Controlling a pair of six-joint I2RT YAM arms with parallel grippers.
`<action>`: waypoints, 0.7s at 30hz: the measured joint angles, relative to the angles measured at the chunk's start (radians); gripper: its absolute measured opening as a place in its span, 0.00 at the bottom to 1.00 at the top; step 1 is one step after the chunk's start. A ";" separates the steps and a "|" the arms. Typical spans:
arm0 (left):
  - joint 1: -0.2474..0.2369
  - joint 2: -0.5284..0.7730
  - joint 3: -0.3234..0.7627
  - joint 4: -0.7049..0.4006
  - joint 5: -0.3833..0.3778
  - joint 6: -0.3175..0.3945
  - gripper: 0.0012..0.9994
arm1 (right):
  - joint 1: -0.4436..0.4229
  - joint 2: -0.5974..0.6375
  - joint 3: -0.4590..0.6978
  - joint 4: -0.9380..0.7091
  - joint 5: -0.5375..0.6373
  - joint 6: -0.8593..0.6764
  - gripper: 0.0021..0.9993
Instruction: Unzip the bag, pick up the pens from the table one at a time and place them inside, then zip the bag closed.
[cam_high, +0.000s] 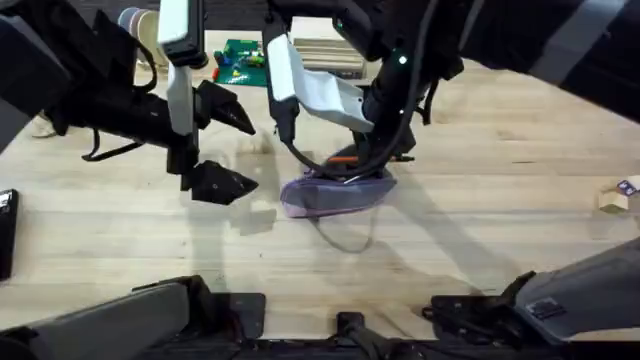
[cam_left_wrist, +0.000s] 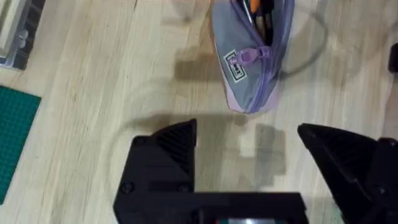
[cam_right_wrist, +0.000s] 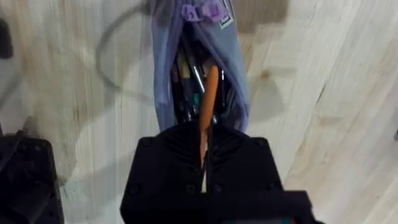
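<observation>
Left gripper (cam_high: 235, 150) sits at centre-left of the overhead frame, jaws spread wide and holding nothing, hovering above bare tabletop (cam_high: 500, 220) just left of the bag (cam_high: 335, 193). The left arm reaches in slanting down from the upper left, and its wrist view looks down at the pouch's zipper-pull end.

Bag lies near frame centre, lengthwise left to right, zipper open, several pens already visible inside in the right wrist view.

Right gripper (cam_right_wrist: 204, 165) is directly over the bag opening, jaws pressed on the orange pen (cam_right_wrist: 208, 102), which lies about level above the pouch, dark tip to the right. The right arm comes in from the upper right of the overhead frame, wrist pitched toward the tabletop.

Risks, as judged:
- Pen tip may catch on the zipper edge or on the pens already inside, leaving it sticking out and blocking closure later.
- Nothing pins the pouch, so pushing down could drag or tip the soft fabric.
- Early release could let the pen roll out over the lip.
</observation>
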 joint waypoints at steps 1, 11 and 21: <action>0.000 0.000 0.000 0.000 0.000 0.000 0.99 | 0.000 0.000 0.000 0.000 -0.002 -0.005 0.03; 0.000 0.000 0.000 0.000 0.000 0.000 0.99 | 0.008 0.000 -0.126 0.058 -0.026 -0.039 0.03; 0.000 0.000 0.000 0.000 0.000 0.000 0.99 | 0.057 0.000 -0.147 0.275 -0.096 -0.049 0.03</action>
